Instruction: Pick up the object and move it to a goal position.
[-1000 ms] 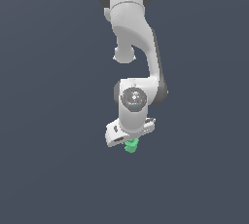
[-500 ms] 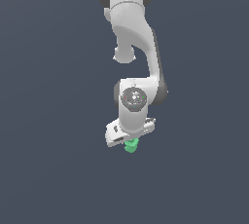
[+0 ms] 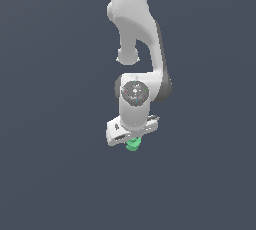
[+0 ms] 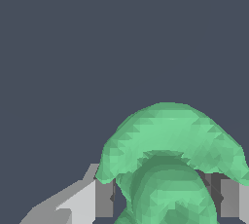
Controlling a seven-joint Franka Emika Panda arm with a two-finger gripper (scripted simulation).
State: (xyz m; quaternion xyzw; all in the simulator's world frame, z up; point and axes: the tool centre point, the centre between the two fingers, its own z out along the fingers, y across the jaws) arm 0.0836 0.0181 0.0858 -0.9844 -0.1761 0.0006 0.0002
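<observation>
Flat slate-grey background fills both views, with no seam or edge in it. Against it the object (image 3: pixel 133 144), small, bright green and lumpy, peeks out just under the gripper (image 3: pixel 132 139), a little right of the exterior view's centre and low in the scene. In the wrist view the object (image 4: pixel 170 164) shows a broad domed top over a rounded, ringed lobe, and it sits between the two grey fingers (image 4: pixel 103 197), which press against its sides. The gripper is closed on it, its fingers a wide gap apart. Above the gripper, the white arm (image 3: pixel 136 34) hangs straight down from the top of the exterior view, its round wrist joint facing the camera.
</observation>
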